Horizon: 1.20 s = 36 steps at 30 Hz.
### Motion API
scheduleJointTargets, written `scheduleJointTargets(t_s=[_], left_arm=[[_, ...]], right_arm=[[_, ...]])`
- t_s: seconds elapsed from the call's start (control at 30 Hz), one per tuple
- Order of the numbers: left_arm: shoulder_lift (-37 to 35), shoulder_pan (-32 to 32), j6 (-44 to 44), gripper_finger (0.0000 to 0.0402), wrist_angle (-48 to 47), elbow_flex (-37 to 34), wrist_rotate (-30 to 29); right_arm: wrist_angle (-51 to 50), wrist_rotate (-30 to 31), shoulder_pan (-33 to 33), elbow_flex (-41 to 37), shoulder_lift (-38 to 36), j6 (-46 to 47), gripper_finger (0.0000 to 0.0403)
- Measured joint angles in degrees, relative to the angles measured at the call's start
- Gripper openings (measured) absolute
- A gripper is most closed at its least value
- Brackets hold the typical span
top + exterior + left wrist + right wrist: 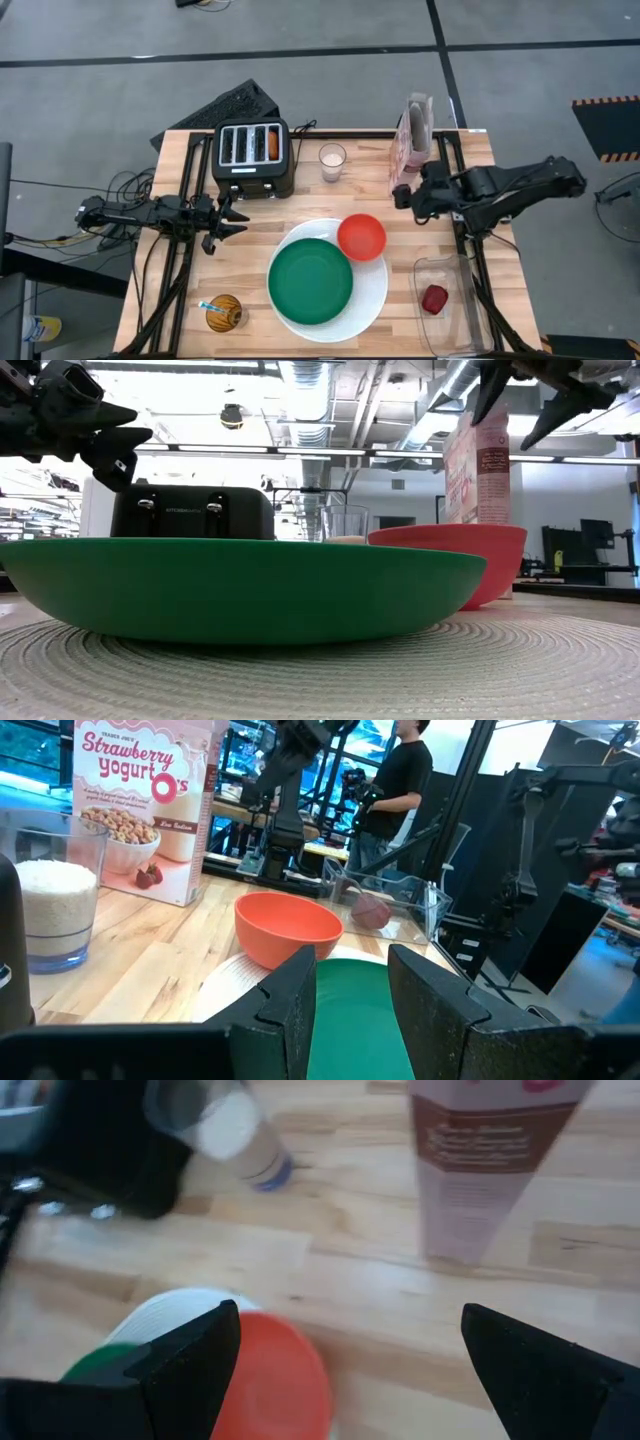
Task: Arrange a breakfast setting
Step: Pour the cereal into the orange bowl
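A green plate (pixel 311 281) lies on a large white round plate (pixel 375 295) with a ribbed surface, at the near middle. A small red bowl (pixel 361 237) sits on the white plate's far right part. A dark-red fruit (pixel 434 299) lies in a clear container (pixel 447 270) at the near right. A brown glass cup with a blue-and-white thing sticking out of it lies at the near left. My left gripper (pixel 238 222) is open and empty, left of the plates. My right gripper (pixel 400 197) is open and empty, above the table beyond the red bowl (pixel 270 1380).
A black toaster (pixel 253 155) with something orange in one slot stands at the far left. A glass of milk (pixel 332 162) and a cereal box (pixel 413 145) stand along the far edge. A person (pixel 395 790) stands in the room beyond the table.
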Motion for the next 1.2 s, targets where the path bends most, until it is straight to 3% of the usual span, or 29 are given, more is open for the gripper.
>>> scheduleJointTargets(t_s=[0.17, 0.4, 0.83, 1.2], left_arm=[[0.0, 0.0, 0.0, 0.0113, 0.0, 0.0, 0.0], [0.0, 0.0, 0.0, 0.0113, 0.0, 0.0, 0.0], [0.0, 0.0, 0.0, 0.0113, 0.0, 0.0, 0.0], [0.0, 0.0, 0.0, 0.0113, 0.0, 0.0, 0.0]], right_arm=[[-4.1, 3.9, 0.1, 0.0, 4.4, 4.1, 0.04], [-8.5, 14.8, 2.2, 0.0, 11.2, 9.8, 0.04], [-19.1, 19.2, 9.2, -1.7, 19.9, 32.4, 0.04], [-13.4, 23.1, 12.0, -10.8, 21.4, 36.2, 0.04]])
